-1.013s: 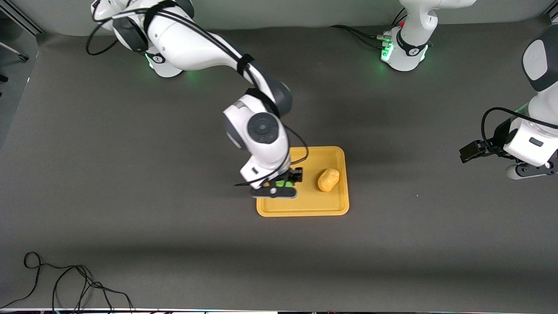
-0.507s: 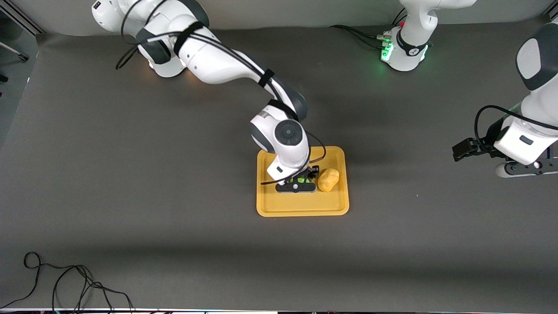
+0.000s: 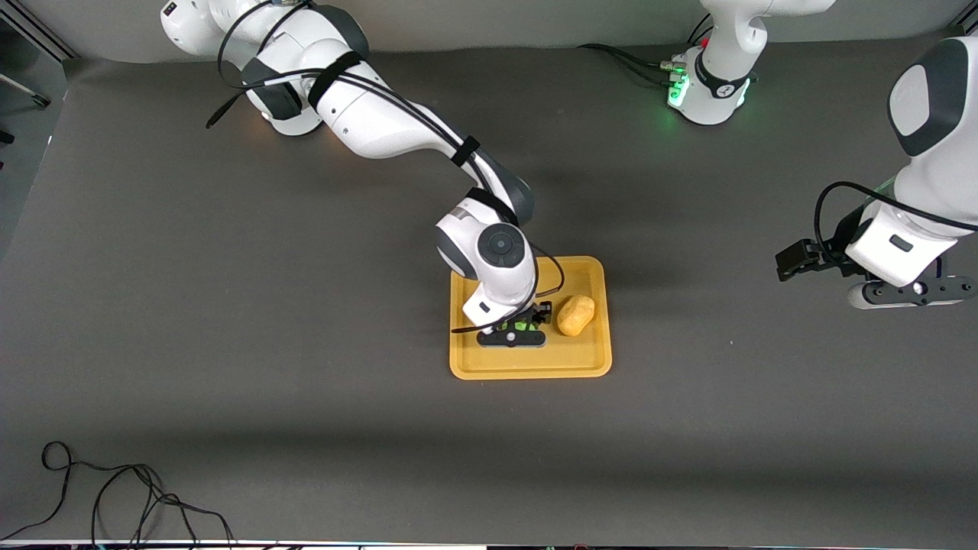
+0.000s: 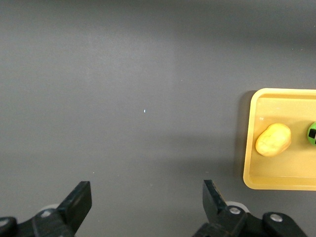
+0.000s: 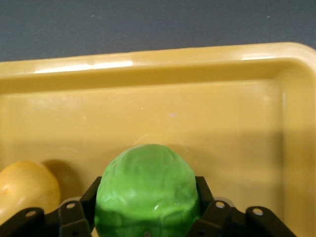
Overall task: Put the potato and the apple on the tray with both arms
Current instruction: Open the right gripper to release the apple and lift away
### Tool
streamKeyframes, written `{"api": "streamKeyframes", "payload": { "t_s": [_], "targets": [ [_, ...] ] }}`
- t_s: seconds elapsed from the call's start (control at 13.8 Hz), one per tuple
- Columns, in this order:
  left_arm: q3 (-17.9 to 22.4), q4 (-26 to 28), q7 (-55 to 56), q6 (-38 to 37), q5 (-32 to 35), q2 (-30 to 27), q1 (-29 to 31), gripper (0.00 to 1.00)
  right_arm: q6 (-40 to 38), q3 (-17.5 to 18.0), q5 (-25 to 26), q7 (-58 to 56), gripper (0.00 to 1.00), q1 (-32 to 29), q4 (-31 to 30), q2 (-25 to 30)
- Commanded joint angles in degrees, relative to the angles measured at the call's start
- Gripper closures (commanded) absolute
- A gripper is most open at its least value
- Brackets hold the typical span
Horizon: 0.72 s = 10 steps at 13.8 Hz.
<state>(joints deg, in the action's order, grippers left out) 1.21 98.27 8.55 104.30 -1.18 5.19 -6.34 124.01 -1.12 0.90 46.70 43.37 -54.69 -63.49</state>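
Note:
The yellow-orange tray lies mid-table. The potato rests in it, toward the left arm's end. My right gripper is shut on the green apple and holds it low over the tray floor, beside the potato. In the right wrist view the apple fills the jaws of the right gripper, with the potato beside it and the tray rim past it. My left gripper is open and empty over bare table at the left arm's end. In the left wrist view it faces the tray, potato and apple.
A dark grey mat covers the table. A black cable lies coiled at the table's near edge, toward the right arm's end. Both arm bases stand at the edge farthest from the front camera.
My right gripper carried the apple from the tray's edge in over its floor, beside the potato, and came lower. My left arm drifted slightly toward the tray.

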Motion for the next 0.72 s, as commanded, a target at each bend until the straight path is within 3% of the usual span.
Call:
{"api": "streamKeyframes", "payload": {
  "t_s": [0.0,0.07,0.14,0.22,0.43,0.65],
  "targets": [
    [0.28,-1.33,-0.82,-0.32,-0.57,0.34,-0.26,0.0,-0.17,-0.11,0.94,0.85,0.5,-0.04,0.99,-1.11],
    [0.28,-1.33,-0.82,-0.15,-0.57,0.43,-0.26,0.0,-0.17,-0.11,0.85,1.03,0.25,-0.04,0.99,-1.11],
    [0.28,-1.24,-0.82,-0.06,-0.57,0.52,-0.26,0.0,-0.17,-0.11,0.85,1.29,0.07,-0.04,1.08,-1.11],
    [0.28,-1.24,-0.82,-0.06,-0.57,0.52,-0.26,0.0,-0.43,-0.11,0.85,1.38,0.0,0.05,1.08,-0.68],
    [0.28,-1.33,-0.82,-0.06,-0.57,0.52,-0.08,0.0,-5.68,-0.03,0.68,2.52,0.0,0.05,1.6,2.74],
    [0.28,-1.33,-0.82,0.03,-0.57,0.52,-0.08,0.0,-17.79,-0.38,0.41,2.17,0.0,-0.04,1.52,11.69]
  ]
}}
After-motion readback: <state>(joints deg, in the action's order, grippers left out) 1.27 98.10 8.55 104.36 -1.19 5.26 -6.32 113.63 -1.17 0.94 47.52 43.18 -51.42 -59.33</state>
